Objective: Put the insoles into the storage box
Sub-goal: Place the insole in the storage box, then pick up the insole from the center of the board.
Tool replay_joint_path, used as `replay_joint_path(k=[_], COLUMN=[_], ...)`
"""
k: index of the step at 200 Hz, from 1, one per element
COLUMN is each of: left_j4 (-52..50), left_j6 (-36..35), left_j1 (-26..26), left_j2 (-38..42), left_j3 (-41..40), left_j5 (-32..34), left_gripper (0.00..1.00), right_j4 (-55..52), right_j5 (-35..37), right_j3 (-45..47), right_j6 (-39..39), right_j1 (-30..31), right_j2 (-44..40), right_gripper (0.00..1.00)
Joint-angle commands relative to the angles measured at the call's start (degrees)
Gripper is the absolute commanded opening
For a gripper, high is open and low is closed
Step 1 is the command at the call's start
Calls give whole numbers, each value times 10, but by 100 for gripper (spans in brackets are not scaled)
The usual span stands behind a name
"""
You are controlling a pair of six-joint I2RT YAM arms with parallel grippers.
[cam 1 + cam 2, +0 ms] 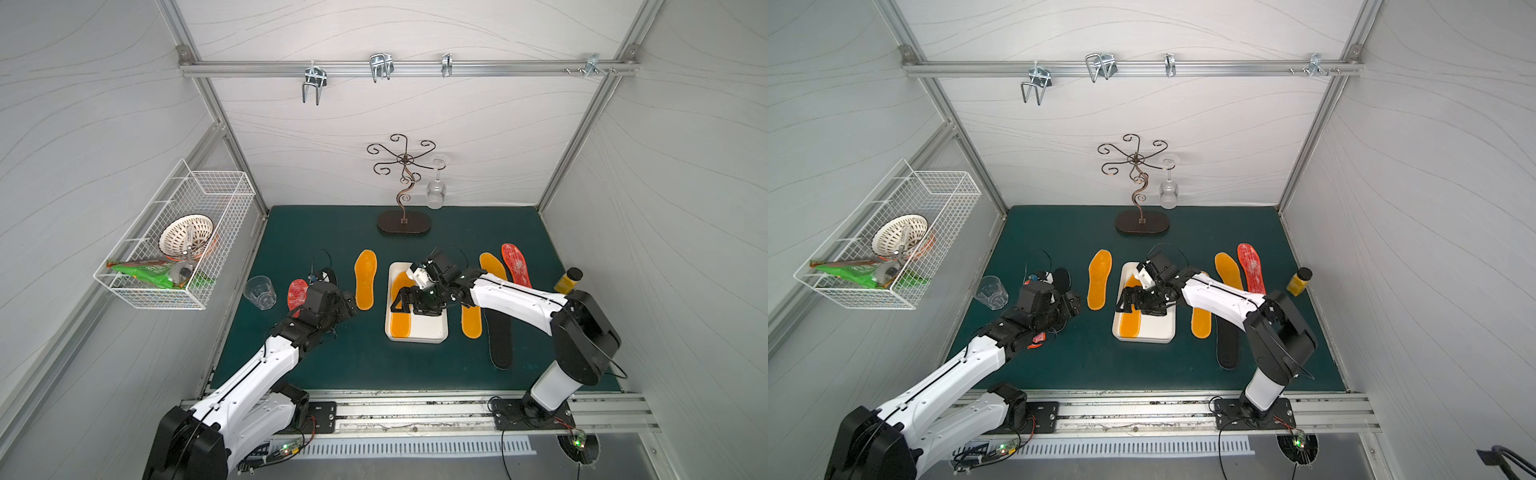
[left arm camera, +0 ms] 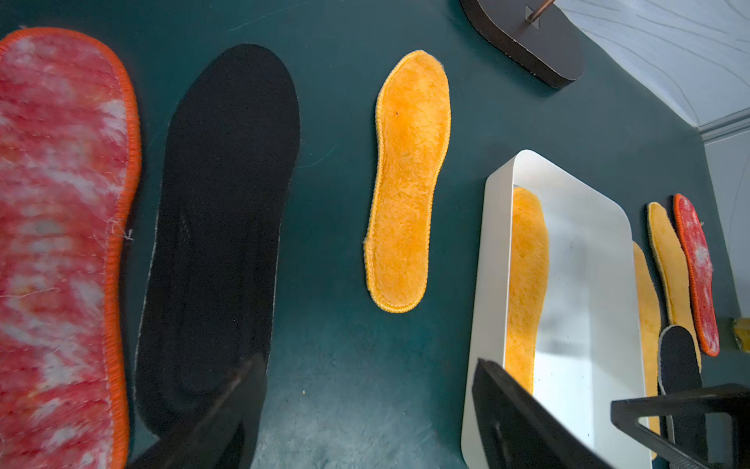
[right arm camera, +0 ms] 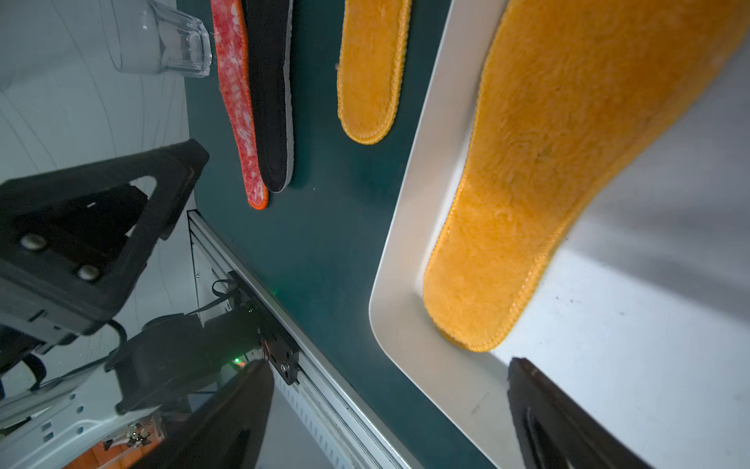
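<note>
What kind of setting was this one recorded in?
Probably a lab robot test cell, not a home: an aluminium frame boxing in white panels, a left arm and right arm bolted to a base rail, and a green work mat.

Storage box (image 1: 432,331): placed at mat (image 1: 357,365) centre.
Inside it: boxed insole (image 1: 401,322), laid along the left wall.
Left of it: loose insole (image 1: 365,279), set apart.

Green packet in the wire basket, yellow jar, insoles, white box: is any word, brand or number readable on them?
No text is readable anywhere.
Green packet in the wire basket: pale print, too small and blurred to read.
Yellow jar: no label shows.
Orange insole and storage box: plain in the wrist views, no marks.
</note>
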State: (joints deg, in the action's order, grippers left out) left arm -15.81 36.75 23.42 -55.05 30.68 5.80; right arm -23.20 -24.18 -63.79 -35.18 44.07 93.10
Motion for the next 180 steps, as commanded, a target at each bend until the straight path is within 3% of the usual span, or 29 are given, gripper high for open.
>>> replay_joint_path(k=[1,16,39,89,136,180], left_j4=[-18,-56,-88,-44,-31,-24], left_j6=[-38,-61,-85,-87,-82,-79], left_j1=[36,83,129,202,250,260], left_j2=[-18,-45,-105,-249,-364,-411], left_j3=[59,103,173,282,368,399], left_j5=[14,54,46,-57,-84,-105], left_gripper=[84,84,79,71,69,69], right_j4=[-71,-86,-123,-102,-75,-31], right_j5=[18,61,118,136,149,134], right_j3=[-4,8,14,55,75,93], right_j6=[54,73,100,97,92,82], right_j1=[-53,-108,-193,-326,-351,-349], right_j2=[-75,-111,-120,-85,-41,-9], right_gripper=[92,90,82,61,57,54])
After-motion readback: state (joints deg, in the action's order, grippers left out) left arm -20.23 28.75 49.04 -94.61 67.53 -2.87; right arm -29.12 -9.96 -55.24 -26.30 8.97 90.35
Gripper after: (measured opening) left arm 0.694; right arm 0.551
